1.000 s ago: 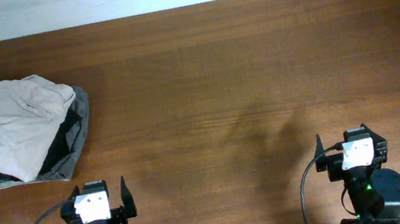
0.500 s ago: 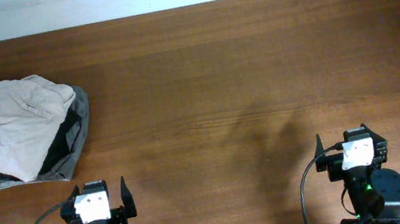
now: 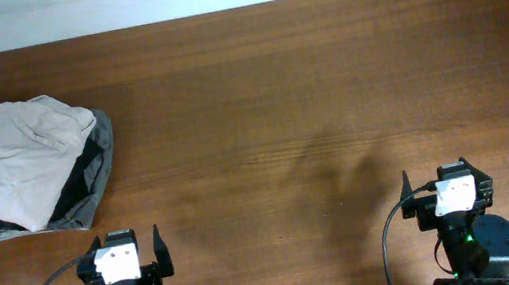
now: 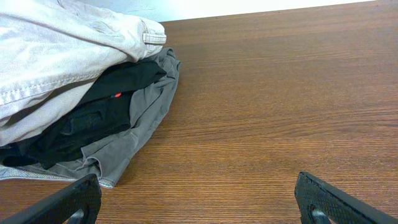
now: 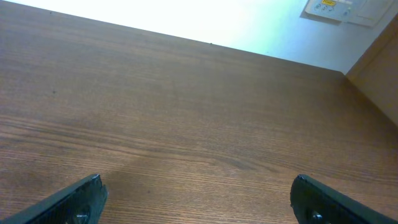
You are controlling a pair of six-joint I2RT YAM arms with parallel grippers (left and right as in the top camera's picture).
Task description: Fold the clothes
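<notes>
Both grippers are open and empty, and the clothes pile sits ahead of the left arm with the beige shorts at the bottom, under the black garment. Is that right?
No: the beige shorts lie on top, over the black garment and grey cloth; the left wrist view shows it. The left gripper and right gripper are open and empty, the pile ahead of the left arm.

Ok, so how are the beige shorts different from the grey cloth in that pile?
The beige shorts are pale; the grey cloth is darker. The beige shorts sit bunched on top of the pile; the grey cloth lies at the bottom, peeking out at the edge. Both are wrinkled and unfolded, with a black garment between them.
</notes>
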